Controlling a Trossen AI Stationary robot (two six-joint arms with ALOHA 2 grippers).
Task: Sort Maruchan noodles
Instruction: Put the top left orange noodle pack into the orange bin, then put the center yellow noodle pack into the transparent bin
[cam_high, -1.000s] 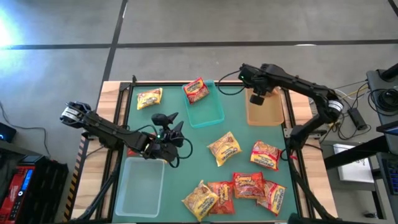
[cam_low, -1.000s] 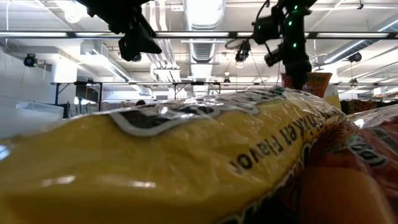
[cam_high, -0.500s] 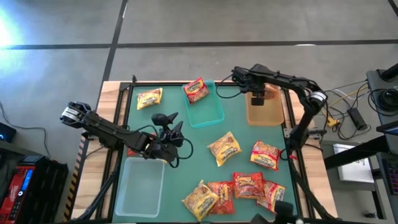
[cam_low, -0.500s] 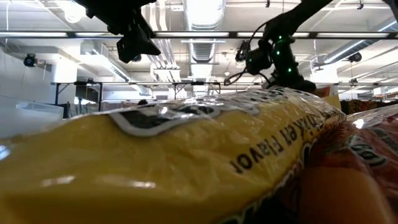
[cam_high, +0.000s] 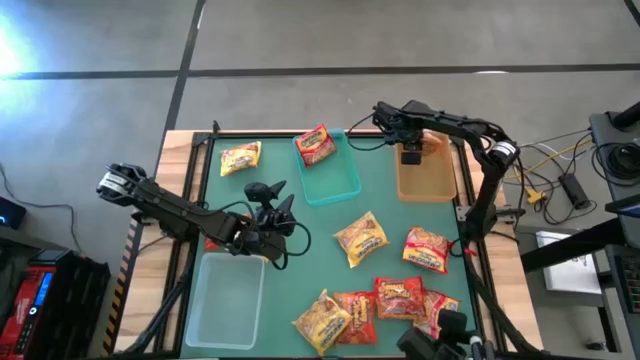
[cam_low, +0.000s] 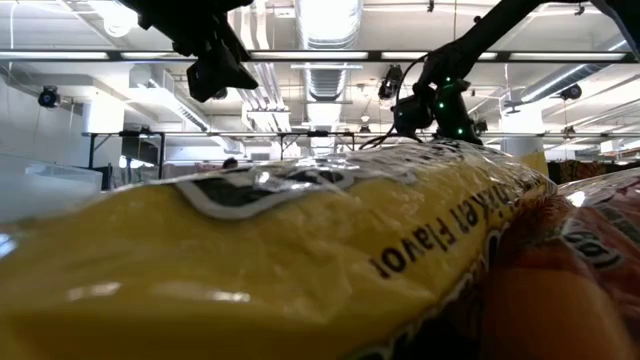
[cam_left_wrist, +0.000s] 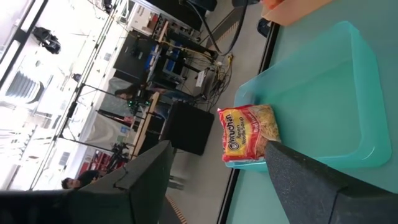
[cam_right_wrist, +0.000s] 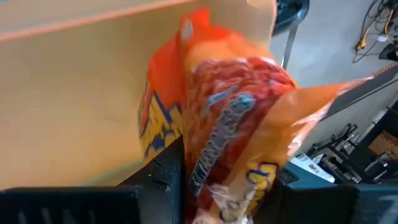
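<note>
Swung back over the tan bin (cam_high: 425, 180), right fingers (cam_right_wrist: 163, 171) grip an orange-red packet (cam_right_wrist: 230, 124) standing upright; left fingers (cam_left_wrist: 298, 174) spread.

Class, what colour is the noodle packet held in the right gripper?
Orange-red, with yellow print; the packet shows best in the right wrist view, between the right gripper.

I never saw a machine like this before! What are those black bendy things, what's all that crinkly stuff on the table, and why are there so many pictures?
Those are two robot arms sorting noodle packets. One camera looks down from above, one sits at table height behind a big yellow packet, and one rides on each wrist. The right gripper pinches an orange packet over the tan bin. The left gripper is open and holds nothing. A red packet leans on the edge of the teal bin. A clear bin waits nearby.
</note>
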